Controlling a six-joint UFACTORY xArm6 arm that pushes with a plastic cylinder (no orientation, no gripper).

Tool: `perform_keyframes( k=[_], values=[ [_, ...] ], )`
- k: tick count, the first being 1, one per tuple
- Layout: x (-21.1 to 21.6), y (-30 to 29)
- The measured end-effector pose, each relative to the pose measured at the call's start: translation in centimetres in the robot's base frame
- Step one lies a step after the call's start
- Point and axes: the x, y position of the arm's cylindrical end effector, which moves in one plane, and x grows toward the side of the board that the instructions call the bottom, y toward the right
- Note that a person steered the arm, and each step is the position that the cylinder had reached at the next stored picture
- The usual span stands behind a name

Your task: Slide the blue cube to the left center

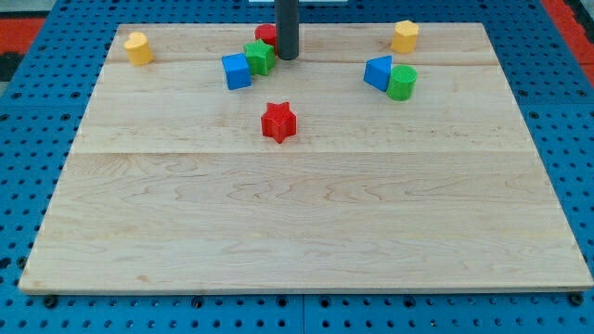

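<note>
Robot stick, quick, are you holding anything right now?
My tip holds nothing; it has no jaws. It sits right of the green block, near the blue cube.

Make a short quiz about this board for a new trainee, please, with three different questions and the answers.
1. True or false: my tip touches the blue cube.
2. Which block touches the blue cube's right side? A) red star B) green block C) yellow block
3. Fill in: the blue wedge-like block touches the ____ cylinder.

Key: 1 false, the tip stands right of the green block, beside a red block; 2 B; 3 green.
</note>
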Motion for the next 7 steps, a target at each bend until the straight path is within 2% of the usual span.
perform_keyframes(
  k=[1,3,4,5,6,7],
  values=[
    [0.3,-2.9],
    [4.0,-7.7],
    [7.8,-10.5],
    [7.8,-11.6],
    [5.5,-10.3],
    [5.4,-15.1]
  ],
)
